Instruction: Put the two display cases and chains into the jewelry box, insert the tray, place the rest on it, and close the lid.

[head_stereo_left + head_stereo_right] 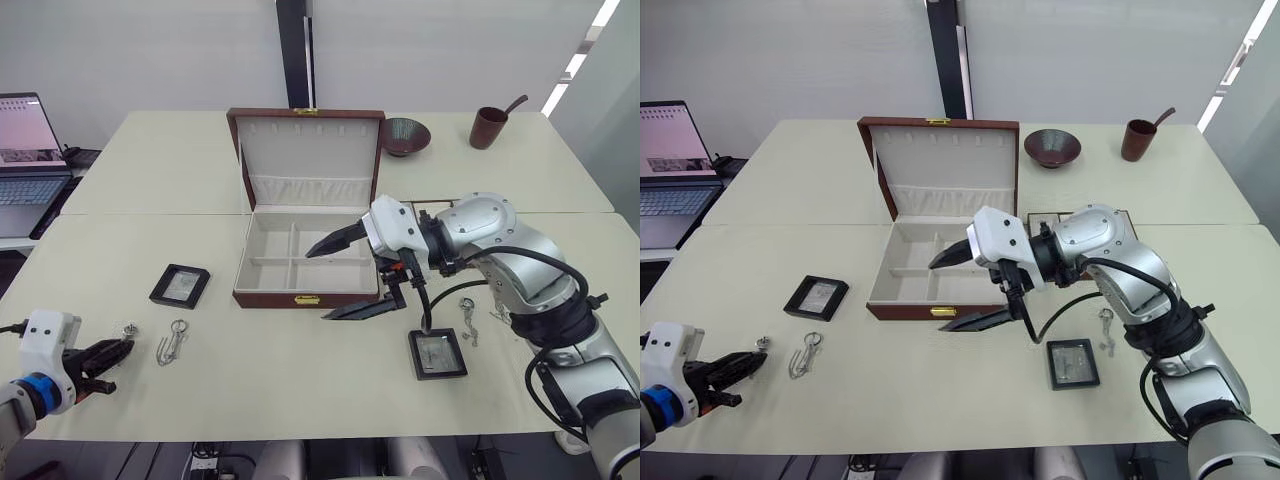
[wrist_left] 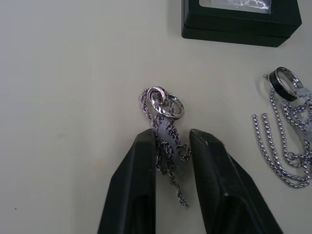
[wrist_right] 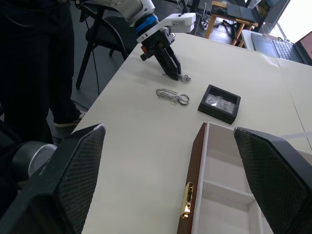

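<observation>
- Left gripper (image 2: 168, 146): fingers apart, straddling the short chain clump (image 2: 165, 124) on the table, not yet clamped.
- Right gripper (image 1: 345, 277): spread wide, empty, at the jewelry box (image 1: 305, 272) front.
- Step: likely picking chain 1.
- Next: close, lift, carry to the open box.

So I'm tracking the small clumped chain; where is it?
On the table's left near edge, the chain clump lies between the left gripper's open fingers, beside the ring chain.

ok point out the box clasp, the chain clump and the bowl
box clasp (image 1: 307, 299), left eye view, gold plate on the front wall
chain clump (image 2: 165, 124), left wrist view, twisted links between the fingers
bowl (image 1: 406, 135), left eye view, dark inside
</observation>
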`<control>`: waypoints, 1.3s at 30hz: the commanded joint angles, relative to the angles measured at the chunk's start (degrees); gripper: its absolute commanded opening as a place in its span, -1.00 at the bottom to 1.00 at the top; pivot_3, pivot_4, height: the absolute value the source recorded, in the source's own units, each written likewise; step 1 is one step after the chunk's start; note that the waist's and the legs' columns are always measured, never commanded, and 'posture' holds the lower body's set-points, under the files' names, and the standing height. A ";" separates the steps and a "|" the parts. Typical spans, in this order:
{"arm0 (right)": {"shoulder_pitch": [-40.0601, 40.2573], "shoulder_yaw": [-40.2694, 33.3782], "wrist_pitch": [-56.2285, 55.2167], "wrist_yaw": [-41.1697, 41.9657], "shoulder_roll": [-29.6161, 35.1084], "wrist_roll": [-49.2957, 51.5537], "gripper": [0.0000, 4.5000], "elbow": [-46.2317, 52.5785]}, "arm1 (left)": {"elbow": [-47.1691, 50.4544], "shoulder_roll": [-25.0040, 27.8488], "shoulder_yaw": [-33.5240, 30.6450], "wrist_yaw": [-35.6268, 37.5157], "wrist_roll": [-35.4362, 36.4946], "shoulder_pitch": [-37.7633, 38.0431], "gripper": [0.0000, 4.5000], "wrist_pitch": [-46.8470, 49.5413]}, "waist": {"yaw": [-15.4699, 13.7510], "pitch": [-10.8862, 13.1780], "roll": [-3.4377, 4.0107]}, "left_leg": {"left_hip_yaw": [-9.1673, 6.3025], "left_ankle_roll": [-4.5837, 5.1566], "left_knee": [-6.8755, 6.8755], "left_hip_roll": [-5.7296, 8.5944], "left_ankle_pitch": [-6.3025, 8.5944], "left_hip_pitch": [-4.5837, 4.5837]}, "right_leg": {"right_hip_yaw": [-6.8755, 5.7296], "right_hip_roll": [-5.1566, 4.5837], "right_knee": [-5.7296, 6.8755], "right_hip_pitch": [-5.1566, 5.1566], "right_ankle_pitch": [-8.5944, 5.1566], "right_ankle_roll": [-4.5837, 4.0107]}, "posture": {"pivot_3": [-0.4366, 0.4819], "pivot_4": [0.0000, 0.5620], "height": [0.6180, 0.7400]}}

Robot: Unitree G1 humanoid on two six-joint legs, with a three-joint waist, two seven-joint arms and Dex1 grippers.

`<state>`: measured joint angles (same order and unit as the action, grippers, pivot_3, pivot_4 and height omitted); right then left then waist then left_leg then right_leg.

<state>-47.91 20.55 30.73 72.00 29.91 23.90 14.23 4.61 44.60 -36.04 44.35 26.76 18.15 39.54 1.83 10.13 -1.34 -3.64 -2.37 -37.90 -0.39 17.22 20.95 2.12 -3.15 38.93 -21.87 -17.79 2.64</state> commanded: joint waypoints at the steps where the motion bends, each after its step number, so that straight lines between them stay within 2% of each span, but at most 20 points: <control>1: -0.80 -2.12 -0.10 -0.64 -0.36 0.98 1.00 0.88 | 0.70 -0.52 -1.96 -0.38 0.99 1.27 -1.00 0.65 | -0.01 0.00 0.00 | 0.00 0.00 0.00 0.00 0.00 0.00 | 0.01 0.00 0.00 0.00 0.00 0.00 | -0.05 -0.47 1.00; 5: -0.51 -2.58 -0.44 -1.16 -0.45 0.93 1.00 0.67 | 3.29 -0.52 -6.19 -0.62 3.65 1.41 -1.00 1.07 | 0.02 -0.01 -0.03 | 0.00 -0.01 0.02 -0.03 0.01 0.03 | -0.03 0.00 -0.01 -0.07 0.00 0.00 | -0.05 -0.47 1.00; 10: 0.39 -3.73 -0.87 -1.51 0.05 0.98 1.00 0.76 | 9.67 2.57 -14.45 1.59 10.60 0.20 -1.00 4.80 | -0.05 0.00 -0.14 | 0.01 -0.03 0.01 -0.11 0.02 0.14 | -0.18 0.00 0.00 -0.20 0.04 -0.08 | -0.05 -0.47 1.00; 13: 0.92 -4.33 -0.90 -1.67 0.44 1.03 1.00 0.95 | 13.11 6.14 -15.43 3.37 14.01 -1.63 -1.00 7.03 | -0.24 0.01 -0.12 | 0.01 -0.03 0.01 -0.09 0.01 0.16 | -0.20 -0.02 -0.01 -0.20 0.05 -0.08 | -0.05 -0.47 1.00; 16: 1.35 -4.77 -0.83 -1.77 0.72 0.99 1.00 1.09 | 15.65 8.94 -13.47 4.52 16.23 -4.62 -1.00 7.75 | -0.09 0.02 -0.11 | 0.07 -0.03 0.00 -0.08 0.01 0.16 | -0.16 -0.02 -0.02 -0.18 0.05 -0.08 | -0.05 -0.47 1.00; 21: 2.02 -5.11 -0.90 -2.52 1.26 0.50 1.00 1.27 | 17.83 12.20 -4.82 4.18 19.76 -15.63 -1.00 8.78 | -0.08 0.05 -0.07 | 0.08 -0.04 0.02 -0.08 0.01 0.21 | -0.14 0.05 0.01 -0.11 0.05 -0.08 | -0.05 -0.47 1.00; 26: 2.84 -5.18 -0.76 -3.77 1.53 -0.18 1.00 1.42 | 15.22 13.20 3.38 5.78 19.57 -24.63 -1.00 7.16 | 0.20 0.04 -0.08 | 0.25 -0.04 -0.01 -0.08 0.00 0.48 | -0.14 0.11 0.04 -0.35 0.06 -0.07 | -0.05 -0.47 1.00; 30: 3.51 -5.13 -1.09 -5.35 2.07 -1.55 1.00 0.95 | 9.52 12.64 13.86 7.51 15.44 -34.93 -1.00 4.12 | 0.01 0.05 -0.07 | 0.25 -0.04 -0.05 -0.10 -0.01 0.63 | -0.21 0.19 0.03 -0.45 0.06 -0.07 | -0.05 -0.47 1.00; 33: 3.68 -4.98 -1.06 -6.04 2.30 -2.33 1.00 0.90 | 5.70 12.44 20.59 9.43 10.73 -39.82 -1.00 0.82 | 0.05 0.05 -0.08 | 0.27 -0.04 -0.08 -0.05 -0.01 0.72 | -0.23 0.36 0.00 -0.48 0.06 -0.06 | -0.05 -0.47 1.00; 39: 3.09 -4.93 0.24 -8.23 2.01 -3.05 1.00 1.60 | -1.21 9.64 28.53 12.31 4.69 -47.75 -1.00 -4.86 | 0.04 0.05 -0.08 | 0.26 -0.05 -0.12 -0.13 -0.02 0.81 | -0.21 0.53 0.02 -0.55 0.06 -0.06 | -0.05 -0.47 1.00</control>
<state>-43.83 16.82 30.75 64.58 31.96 20.84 13.68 3.81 54.16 -7.69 55.67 32.66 -28.12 36.71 1.87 10.18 -1.42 -3.39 -2.42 -38.03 -0.52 17.21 21.79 1.91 -2.61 38.95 -22.43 -17.73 2.58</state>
